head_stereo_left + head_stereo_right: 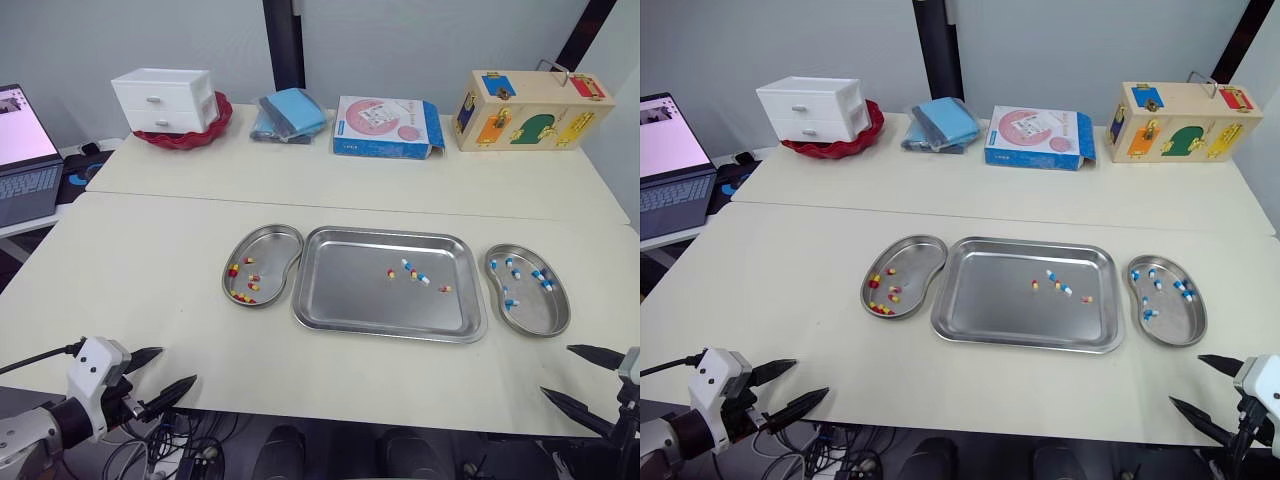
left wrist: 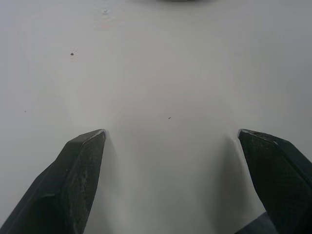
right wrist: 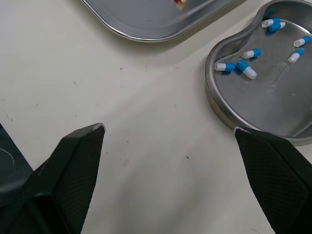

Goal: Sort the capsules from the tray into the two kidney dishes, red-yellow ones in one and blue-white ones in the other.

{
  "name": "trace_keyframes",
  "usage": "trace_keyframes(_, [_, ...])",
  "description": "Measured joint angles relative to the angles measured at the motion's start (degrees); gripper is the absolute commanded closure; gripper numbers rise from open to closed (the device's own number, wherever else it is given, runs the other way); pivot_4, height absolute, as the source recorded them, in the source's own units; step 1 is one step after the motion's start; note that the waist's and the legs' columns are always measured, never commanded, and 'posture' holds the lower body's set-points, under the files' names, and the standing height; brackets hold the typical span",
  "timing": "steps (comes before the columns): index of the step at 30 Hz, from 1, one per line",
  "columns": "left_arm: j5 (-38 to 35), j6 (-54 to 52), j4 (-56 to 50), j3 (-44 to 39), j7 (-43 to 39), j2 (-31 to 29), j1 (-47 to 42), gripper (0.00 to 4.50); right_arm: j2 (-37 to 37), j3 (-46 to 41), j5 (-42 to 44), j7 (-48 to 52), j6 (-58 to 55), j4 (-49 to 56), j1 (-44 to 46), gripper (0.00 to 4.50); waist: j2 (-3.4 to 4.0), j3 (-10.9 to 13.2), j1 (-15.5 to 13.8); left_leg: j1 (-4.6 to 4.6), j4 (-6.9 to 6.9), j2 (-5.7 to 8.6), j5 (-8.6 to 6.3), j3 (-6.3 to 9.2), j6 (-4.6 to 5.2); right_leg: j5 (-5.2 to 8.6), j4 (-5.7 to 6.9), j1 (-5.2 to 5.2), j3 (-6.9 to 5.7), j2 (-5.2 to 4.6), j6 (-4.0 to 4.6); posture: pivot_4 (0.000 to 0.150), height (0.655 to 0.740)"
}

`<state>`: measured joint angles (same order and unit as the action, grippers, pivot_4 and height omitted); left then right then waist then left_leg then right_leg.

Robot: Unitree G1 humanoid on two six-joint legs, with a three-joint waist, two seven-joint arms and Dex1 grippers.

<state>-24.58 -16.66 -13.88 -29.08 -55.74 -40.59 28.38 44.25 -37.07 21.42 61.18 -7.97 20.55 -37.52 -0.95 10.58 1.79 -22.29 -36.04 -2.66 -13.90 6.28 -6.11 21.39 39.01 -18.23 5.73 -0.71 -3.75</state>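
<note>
Hovering released and empty at the cream worktop's point(image 1: 150, 290) near edge, our left hand point(image 1: 176, 366) and right hand point(image 1: 557, 370) flank the rectangular steel tray point(image 1: 390, 334), ready for its few capsules point(image 1: 415, 274) lying right of centre.

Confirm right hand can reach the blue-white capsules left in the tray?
Probably yes: right hand is open at the table edge, and its path to the blue-white capsules in the tray looks clear.

tray point(image 1: 340, 300): shiny metal | kidney dishes point(image 1: 262, 245): polished metal | table point(image 1: 150, 260): matt, smooth
</note>
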Motion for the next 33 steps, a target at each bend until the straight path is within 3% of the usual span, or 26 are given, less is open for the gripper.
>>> trace_keyframes(8, [-0.35, -0.14, -1.82, 0.49, 0.16, 0.28, -1.22, 0.01, -2.44, 0.72, 0.07, -1.33, 1.47, 1.93, 0.82, 0.0, 0.01, 0.0, 0.0, 0.0, 0.0, 0.0, 0.0, 0.01, 0.0, 0.0, 0.0, 0.0, 0.0, 0.0, 0.0, 0.15, 0.7312])
trace_keyframes(17, [-2.58, -3.23, -9.84, 3.62, 2.81, 1.93, -1.72, 0.01, -11.24, 11.9, -2.26, -9.58, 1.67, 11.7, 3.22, 0.0, 0.01, -0.02, -0.04, -0.03, 0.0, -0.01, 0.0, 0.04, -0.01, 0.0, 0.0, -0.01, -0.02, 0.0, 0.0, 0.15, 0.7312])
trace_keyframes(22, [-3.37, -3.92, -12.99, 4.41, 4.44, 3.26, -1.61, 0.01, -11.44, 15.09, -3.58, -11.73, 0.98, 14.46, 2.64, 0.0, 0.0, -0.02, -0.07, -0.02, 0.0, -0.01, 0.0, 0.05, 0.0, -0.01, 0.0, 0.0, -0.02, 0.0, 0.0, 0.15, 0.7312])
trace_keyframes(33, [-3.32, -14.44, -19.77, 22.68, 14.51, 4.94, -22.29, 0.01, -10.52, 18.6, -3.31, -15.23, -3.48, 17.98, 6.51, 0.0, 0.02, -0.03, -0.12, -0.04, -0.02, 0.03, 0.01, 0.1, -0.01, -0.05, 0.01, 0.01, -0.05, 0.02, -0.06, 0.15, 0.7312])
